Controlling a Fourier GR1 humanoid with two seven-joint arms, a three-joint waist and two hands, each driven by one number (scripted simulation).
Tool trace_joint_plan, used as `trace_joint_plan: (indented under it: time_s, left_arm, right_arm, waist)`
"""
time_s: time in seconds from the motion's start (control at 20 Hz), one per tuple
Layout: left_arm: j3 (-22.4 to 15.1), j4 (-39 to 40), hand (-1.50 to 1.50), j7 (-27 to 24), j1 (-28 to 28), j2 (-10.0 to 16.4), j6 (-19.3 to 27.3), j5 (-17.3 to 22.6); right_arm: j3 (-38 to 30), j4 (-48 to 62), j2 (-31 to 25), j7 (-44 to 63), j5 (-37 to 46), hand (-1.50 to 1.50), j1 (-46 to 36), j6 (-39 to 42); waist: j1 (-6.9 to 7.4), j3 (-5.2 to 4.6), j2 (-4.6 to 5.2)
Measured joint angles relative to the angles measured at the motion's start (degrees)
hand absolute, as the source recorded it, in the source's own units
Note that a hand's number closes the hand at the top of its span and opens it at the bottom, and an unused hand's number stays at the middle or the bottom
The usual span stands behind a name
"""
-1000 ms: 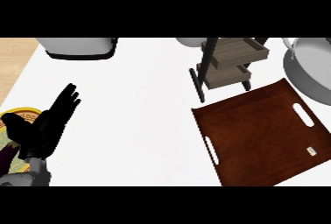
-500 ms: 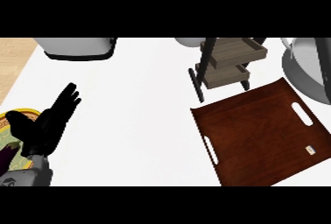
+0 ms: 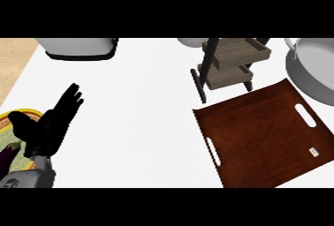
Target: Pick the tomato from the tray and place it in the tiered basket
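Plate: a patterned plate [image 3: 8, 132] with a yellow rim lies at the counter's left edge, partly under my own arm; it is no part of this job.
Left hand [image 3: 44, 133]: open, fingers straight and pointing up the counter, holding nothing. It rests low on the left, well apart from everything the task concerns, which I judge keeps it out of the working side.
Grey appliance [image 3: 78, 47]: at the back left, cut off by the top of the view.
Counter [image 3: 137, 114]: a bare white stretch lies between my left hand and the tray.
Tiered basket [image 3: 228, 64]: two wooden bins on a dark frame, standing upright just behind the tray's far corner. That closeness should make for a short carry.
Tray [image 3: 261, 132]: dark wood, lying flat and skewed on the right, with slot handles on two sides and a small pale tag [image 3: 313, 151] near its right edge.
Tomato: I cannot find it. It does not show on the tray's visible surface, nor in the parts of the basket I can see into.
Grey pot [image 3: 316, 70]: at the far right, beside the tray's upper corner and close enough to crowd a reach from that side.
Right hand: out of view, so I can say nothing of it.
Progress: I cannot judge it without sight of the tomato.
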Motion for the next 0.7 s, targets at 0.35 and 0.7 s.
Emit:
trace_joint_plan:
  time_s: [0.35, 0.7]
  left_arm:
    - [0.15, -1.69, 0.0, 0.73, 0.72, 0.39, -0.69, 0.23]
    - [0.04, -1.59, 0.0, 0.46, 0.46, 0.14, -1.12, 0.09]
  right_arm:
    - [-7.08, 5.42, -9.12, -0.14, -3.58, -1.5, -1.34, -1.94]
    - [-11.27, 12.92, -20.61, -2.9, -4.76, -1.5, -0.57, 0.1]
  waist:
    - [0.39, 0.01, 0.19]
    - [0.85, 0.04, 0.54]
